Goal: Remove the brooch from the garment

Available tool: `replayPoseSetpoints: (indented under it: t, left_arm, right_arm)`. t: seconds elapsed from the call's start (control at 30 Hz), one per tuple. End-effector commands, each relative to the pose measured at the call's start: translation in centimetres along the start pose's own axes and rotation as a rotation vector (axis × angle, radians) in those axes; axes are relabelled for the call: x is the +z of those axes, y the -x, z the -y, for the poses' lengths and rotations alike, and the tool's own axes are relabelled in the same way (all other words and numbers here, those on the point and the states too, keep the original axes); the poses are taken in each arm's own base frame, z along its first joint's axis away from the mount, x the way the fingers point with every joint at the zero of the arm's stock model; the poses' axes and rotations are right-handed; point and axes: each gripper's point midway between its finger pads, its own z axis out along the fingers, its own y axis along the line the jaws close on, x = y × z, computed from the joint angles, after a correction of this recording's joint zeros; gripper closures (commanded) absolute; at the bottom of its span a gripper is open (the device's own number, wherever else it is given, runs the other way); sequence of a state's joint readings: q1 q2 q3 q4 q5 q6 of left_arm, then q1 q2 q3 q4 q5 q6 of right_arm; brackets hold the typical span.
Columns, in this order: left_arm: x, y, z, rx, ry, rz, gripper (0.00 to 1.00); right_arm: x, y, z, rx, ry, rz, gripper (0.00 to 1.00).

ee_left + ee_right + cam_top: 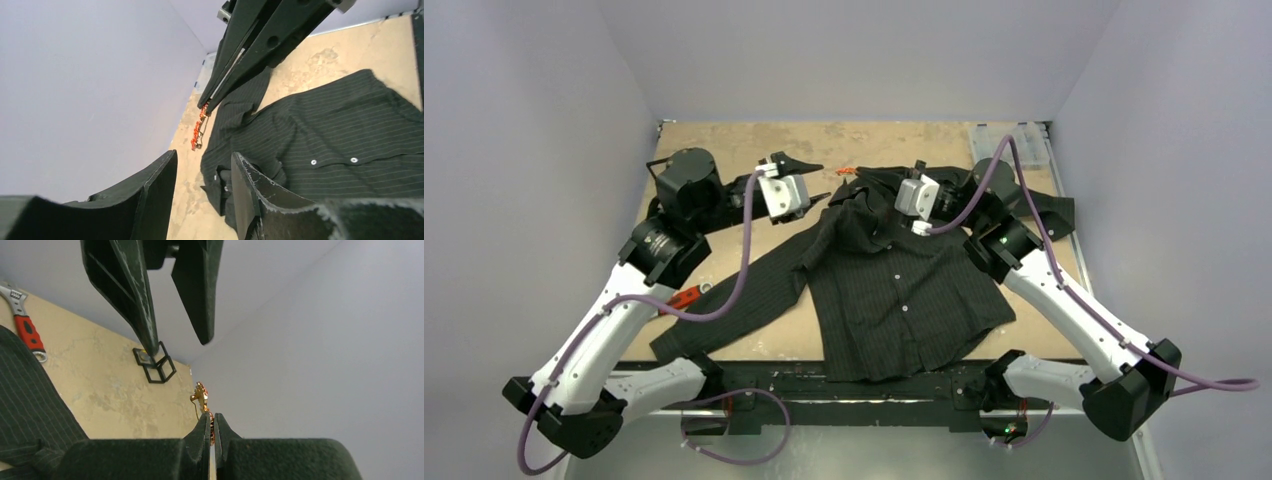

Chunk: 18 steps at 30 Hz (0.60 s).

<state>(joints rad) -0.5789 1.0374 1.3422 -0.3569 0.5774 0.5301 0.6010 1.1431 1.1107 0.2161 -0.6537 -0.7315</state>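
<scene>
a red-handled metal wrench (686,297) lies on the tan surface (744,140) at the left, just beside one sleeve of the black pinstriped long-sleeved shirt (894,290), which is spread out with its white buttons facing up. the left gripper (822,182) hovers near the collar with its fingers apart, holding nothing. just right of it, the small orange-red beaded brooch (199,131) hangs clear of the fabric beside the collar, pinched in the tips of the right gripper (211,416), whose fingers are clamped together on it.
</scene>
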Motion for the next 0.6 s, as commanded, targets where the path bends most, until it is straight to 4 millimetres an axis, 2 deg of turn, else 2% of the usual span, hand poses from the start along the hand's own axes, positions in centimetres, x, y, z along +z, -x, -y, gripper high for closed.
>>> replayPoseSetpoints:
  t: [0.0,0.17,0.27,0.5,0.53,0.57]
  left_arm:
    - [1.5,0.2,-1.5,0.144,0.061,0.008,0.58]
    - [2.8,-0.1,-1.1,0.157,0.042,-0.009,0.63]
    - [3.4,-0.6,-1.0,0.167,0.038,-0.023,0.69]
    - [3.9,-1.3,-0.9,0.187,0.034,-0.042,1.0]
    - [3.8,-1.3,-1.0,0.189,0.036,-0.04,1.0]
    - [3.8,-1.3,-1.0,0.19,0.039,-0.04,1.0]
  right_arm:
    - [-0.3,2.5,0.3,-0.034,0.0,0.043,1.0]
    - [-0.1,2.7,-0.6,-0.02,0.017,0.041,1.0]
    - [-0.1,2.5,-0.9,-0.017,0.021,0.033,1.0]
    - [-0.1,2.0,-1.1,-0.005,0.028,0.014,1.0]
    - [-0.1,2.1,-1.1,0.003,0.026,0.012,0.93]
    - [-0.1,2.0,-1.0,0.02,0.017,0.009,0.71]
